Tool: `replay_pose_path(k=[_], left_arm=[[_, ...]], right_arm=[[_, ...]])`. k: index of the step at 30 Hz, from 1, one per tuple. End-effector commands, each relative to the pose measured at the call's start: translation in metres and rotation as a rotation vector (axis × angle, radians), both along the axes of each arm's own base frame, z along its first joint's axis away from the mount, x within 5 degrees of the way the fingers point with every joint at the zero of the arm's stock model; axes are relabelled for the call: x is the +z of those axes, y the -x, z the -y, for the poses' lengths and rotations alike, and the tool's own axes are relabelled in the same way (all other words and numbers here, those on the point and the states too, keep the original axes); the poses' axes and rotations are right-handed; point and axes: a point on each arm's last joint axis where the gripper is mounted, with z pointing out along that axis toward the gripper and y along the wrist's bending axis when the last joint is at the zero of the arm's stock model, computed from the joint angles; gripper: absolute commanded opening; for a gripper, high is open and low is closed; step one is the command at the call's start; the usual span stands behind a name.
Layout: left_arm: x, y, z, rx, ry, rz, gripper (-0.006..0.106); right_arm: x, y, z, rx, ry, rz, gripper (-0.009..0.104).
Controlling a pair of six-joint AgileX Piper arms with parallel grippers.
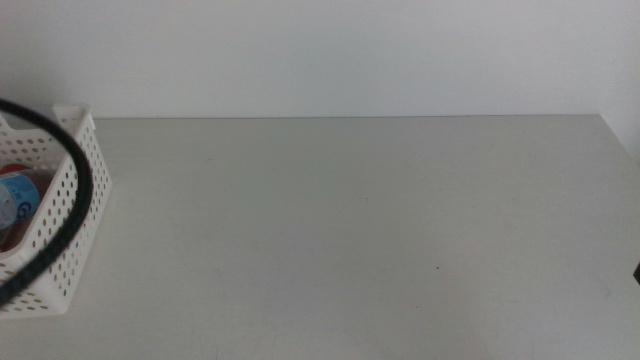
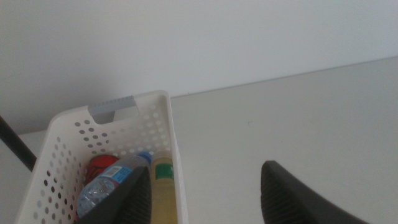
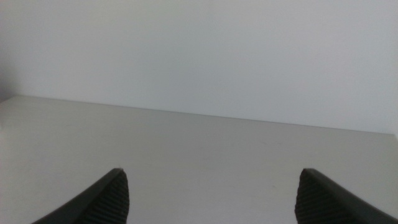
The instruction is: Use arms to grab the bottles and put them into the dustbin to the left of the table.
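Note:
The white perforated dustbin (image 1: 72,225) stands at the table's left edge. In the left wrist view the dustbin (image 2: 166,121) holds all three bottles: the red can (image 2: 98,166), the clear blue-capped water bottle (image 2: 107,185) and the yellow-tea bottle (image 2: 163,186). The water bottle (image 1: 17,200) also shows through the dustbin's top in the middle view. My left gripper (image 2: 205,196) is open and empty, above the dustbin's right wall. My right gripper (image 3: 211,199) is open and empty, high over the bare table (image 3: 199,143).
A black cable (image 1: 78,185) of the left arm curves across the dustbin in the middle view. The light-grey table (image 1: 350,230) stretches to a white wall behind. Neither arm's body shows in the middle view.

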Motion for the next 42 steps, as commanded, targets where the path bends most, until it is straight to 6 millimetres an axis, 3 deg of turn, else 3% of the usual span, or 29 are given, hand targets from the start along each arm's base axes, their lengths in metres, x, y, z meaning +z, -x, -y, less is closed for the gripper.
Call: replay_pose_path(k=[1,5,12,17,21,25,42], left_arm=[[0.007,0.01,0.001,-0.008,0.032,0.179,0.058],[-0.013,0.034,0.0,-0.009,0.036,0.303,0.055],[-0.074,0.071,-0.001,-0.01,0.057,0.376,0.05],[-0.127,0.08,0.0,-0.011,0.117,0.359,0.047],[-0.153,0.077,0.0,-0.006,0.13,0.315,0.044],[-0.166,0.075,0.0,-0.004,0.128,0.28,0.04],[-0.165,0.075,0.0,-0.004,0.127,0.284,0.02]], right_arm=[[0.0,0.007,0.007,-0.07,-0.012,0.106,0.071],[-0.021,0.018,0.015,-0.169,-0.019,0.142,0.071],[-0.04,0.025,0.02,-0.251,-0.041,0.155,0.071],[-0.052,0.022,0.02,-0.252,-0.029,0.129,0.071],[-0.067,0.02,0.02,-0.253,-0.021,0.089,0.071],[-0.078,0.018,0.02,-0.253,-0.011,0.043,0.071],[-0.078,0.018,0.02,-0.256,0.06,0.062,0.071]])
